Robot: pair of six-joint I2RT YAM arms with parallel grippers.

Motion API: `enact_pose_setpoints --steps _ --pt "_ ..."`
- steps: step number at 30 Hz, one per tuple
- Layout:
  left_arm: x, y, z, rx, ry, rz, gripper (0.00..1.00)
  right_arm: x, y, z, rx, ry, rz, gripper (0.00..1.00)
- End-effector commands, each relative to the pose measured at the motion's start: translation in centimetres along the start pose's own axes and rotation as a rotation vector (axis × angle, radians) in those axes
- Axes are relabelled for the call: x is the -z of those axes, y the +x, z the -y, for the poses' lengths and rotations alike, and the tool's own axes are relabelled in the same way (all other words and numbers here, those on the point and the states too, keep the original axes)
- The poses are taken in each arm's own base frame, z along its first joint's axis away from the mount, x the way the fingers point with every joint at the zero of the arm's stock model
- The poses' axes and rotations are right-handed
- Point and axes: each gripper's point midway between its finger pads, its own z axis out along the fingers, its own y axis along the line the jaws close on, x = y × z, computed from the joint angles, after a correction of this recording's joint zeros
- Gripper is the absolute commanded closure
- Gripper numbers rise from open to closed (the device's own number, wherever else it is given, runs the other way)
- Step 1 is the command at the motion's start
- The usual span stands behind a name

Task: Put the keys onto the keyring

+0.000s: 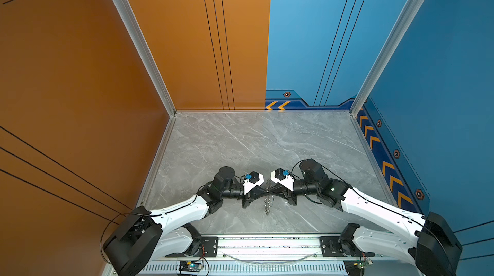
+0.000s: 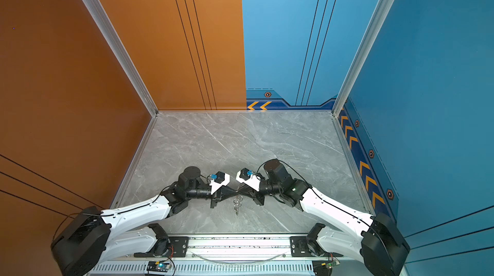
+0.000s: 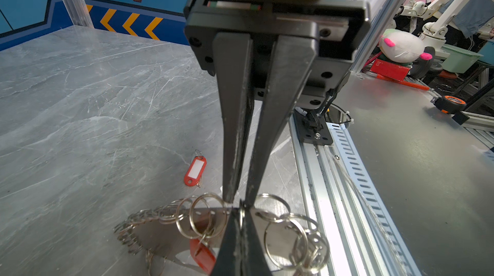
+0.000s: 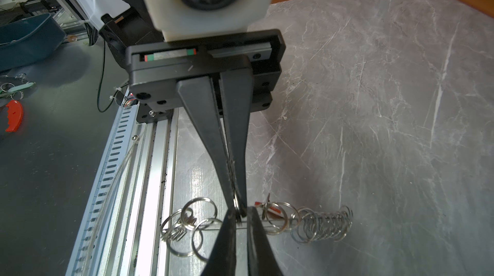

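The keyring [image 1: 268, 203] [image 2: 237, 203] hangs above the marble table between both grippers, a flat band [image 3: 211, 211] edged with silver split rings. My left gripper [image 3: 242, 207] [image 1: 263, 191] is shut on one ring, seen edge-on. My right gripper [image 4: 240, 211] [image 1: 272, 190] meets it tip to tip, its fingers pinched in on that same ring with only a slit between them. One key with a red tag [image 3: 203, 257] [image 4: 273, 209] hangs from a ring on the band. Another red-tagged key [image 3: 195, 170] lies loose on the table below; in both top views it is hidden.
An aluminium rail [image 1: 267, 242] runs along the table's near edge. Orange and blue walls close in the left, back and right sides. Off the table lie a red tool [image 4: 13, 115] and spare rings [image 4: 10, 87].
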Motion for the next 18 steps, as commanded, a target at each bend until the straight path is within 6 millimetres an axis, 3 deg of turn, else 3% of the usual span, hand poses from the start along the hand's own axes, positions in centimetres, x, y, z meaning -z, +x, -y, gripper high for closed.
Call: enact_pose_setpoints --steps 1,12,18 --pt "-0.2 -1.0 0.6 -0.026 0.039 0.019 1.0 -0.3 1.0 0.0 0.01 -0.007 -0.028 0.91" --pt "0.0 -1.1 0.1 -0.031 0.001 0.023 1.0 -0.4 1.3 0.1 0.01 -0.007 -0.021 0.94" --pt "0.3 -1.3 -0.6 -0.036 -0.044 0.028 1.0 -0.5 2.1 -0.1 0.002 -0.017 -0.039 0.85"
